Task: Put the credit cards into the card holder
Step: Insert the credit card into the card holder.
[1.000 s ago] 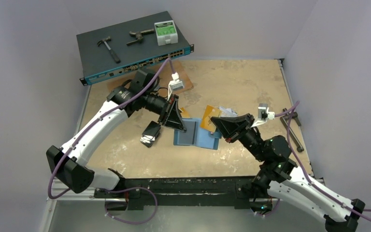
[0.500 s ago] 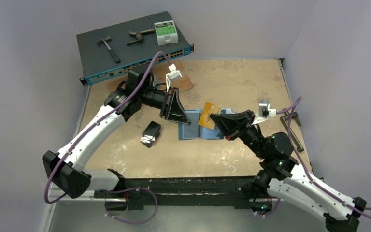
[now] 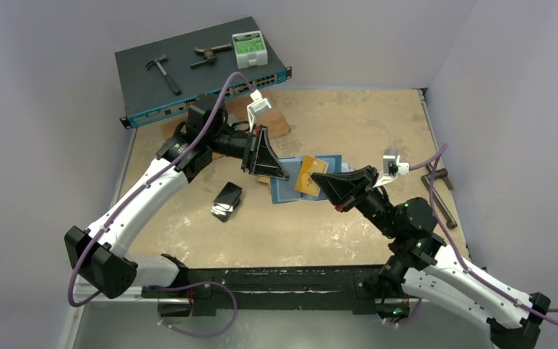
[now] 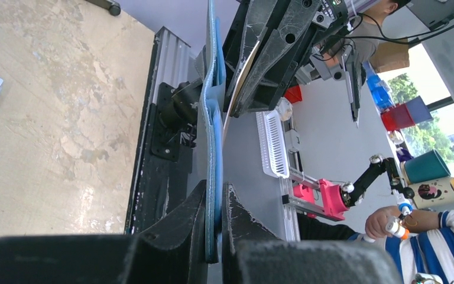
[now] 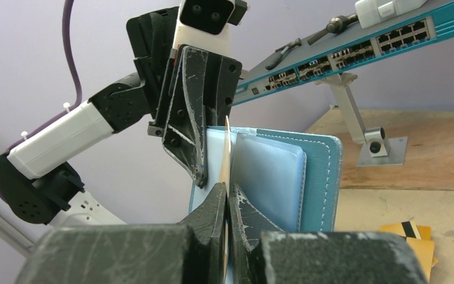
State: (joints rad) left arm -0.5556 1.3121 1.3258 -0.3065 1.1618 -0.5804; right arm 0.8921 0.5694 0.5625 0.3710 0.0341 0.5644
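The teal-blue card holder (image 3: 288, 190) hangs open above the table, pinched at its left edge by my left gripper (image 3: 277, 176). In the left wrist view the holder (image 4: 213, 142) is edge-on between the shut jaws of that gripper (image 4: 216, 204). My right gripper (image 3: 320, 179) is shut on a gold-orange credit card (image 3: 306, 174) and holds it against the holder's open inner face. In the right wrist view the card (image 5: 227, 148) is edge-on in that gripper (image 5: 227, 198), in front of the holder's light-blue pocket (image 5: 272, 171). More gold cards (image 5: 411, 234) lie on the table.
A black card stack (image 3: 227, 201) lies left of the holder. A network switch (image 3: 189, 80) with a hammer, another tool and a green-white box on it stands at the back left. A brown block (image 3: 276, 120) sits behind the left gripper. Metal clamps (image 3: 439, 193) lie at the right edge.
The left gripper has moved toward the back of the table. The holder has risen a little higher in the left gripper, and the right gripper has brought the gold card against its open face.
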